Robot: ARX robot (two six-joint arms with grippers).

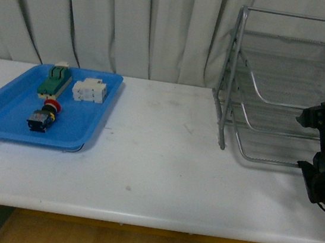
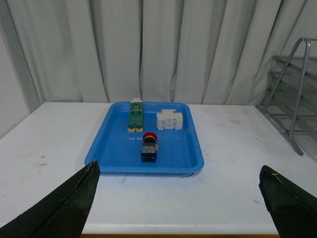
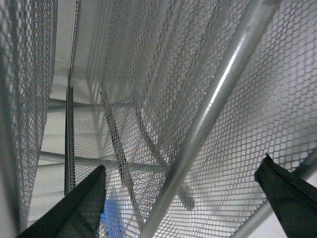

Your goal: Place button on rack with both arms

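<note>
My left claw (image 2: pixel 178 169) hangs high over the near edge of the bench (image 1: pixel 157 163), its two dark fingers spread wide with nothing between them. My right claw (image 3: pixel 183 163) is spread wide too and holds nothing. It sits at the right end of the bench, close up against the open front of the rack (image 1: pixel 285 96), and its wrist view is filled with silver mesh and tubing. I cannot tell whether it touches the wire.

Beyond my left claw a blue tray (image 1: pixel 5 129) lies flat on the left part of the bench. The button (image 1: pixel 44 115) lies on its side in the nearer half of that tray, dark body toward me, red cap pointing away. Behind it lie a green terminal block (image 1: pixel 55 81) and, just to its right, a white connector (image 1: pixel 90 90), both apart from the button.

The rack stands upright on the right side of the bench, well apart from the tray, its three mesh tiers bare. A pale curtain (image 1: pixel 133 22) hangs behind everything.
</note>
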